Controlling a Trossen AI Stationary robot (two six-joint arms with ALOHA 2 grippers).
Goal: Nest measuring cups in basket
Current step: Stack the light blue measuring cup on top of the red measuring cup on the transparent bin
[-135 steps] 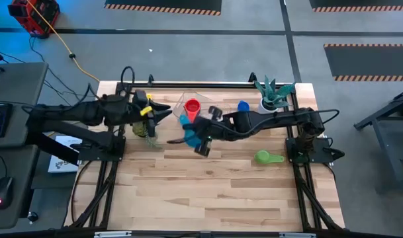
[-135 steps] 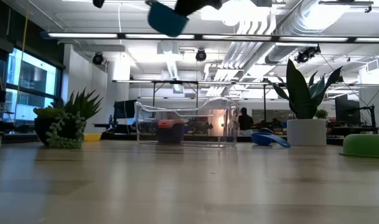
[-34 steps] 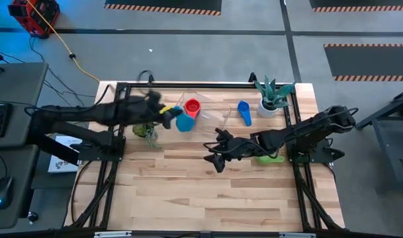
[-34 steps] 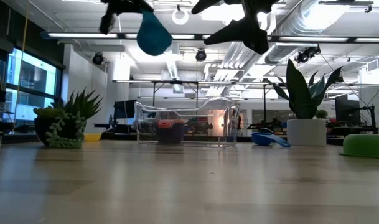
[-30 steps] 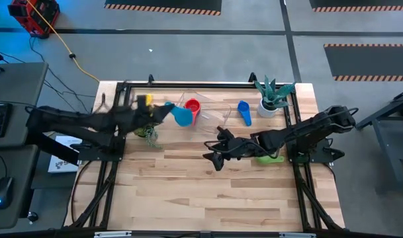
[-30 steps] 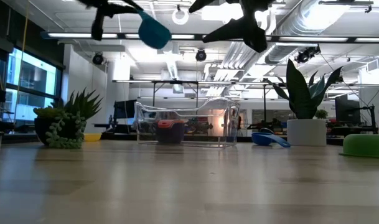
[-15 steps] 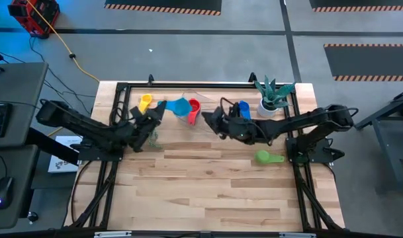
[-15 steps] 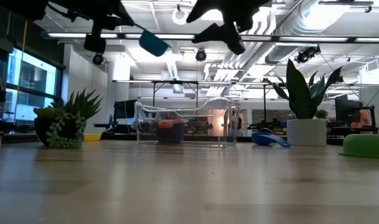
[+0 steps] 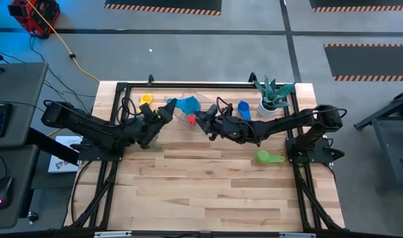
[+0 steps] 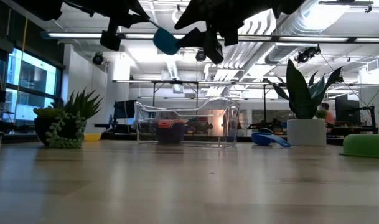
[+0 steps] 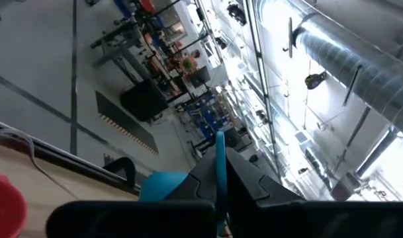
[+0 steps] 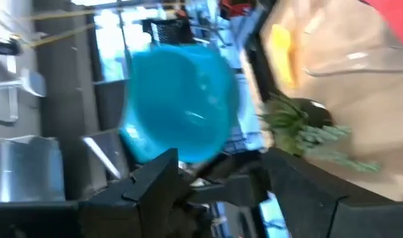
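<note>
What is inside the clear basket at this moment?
In the low view, the basket holds a red cup nested on a darker one. From above, the light blue cup in the left end effector covers part of it, so more cups may be hidden.

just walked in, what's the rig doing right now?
The left end effector holds a blue measuring cup by its handle, up in the air over the clear basket, which has a red cup inside. The right end effector hovers close beside it, holding nothing. A yellow cup, another blue cup and a green cup lie on the table.
</note>
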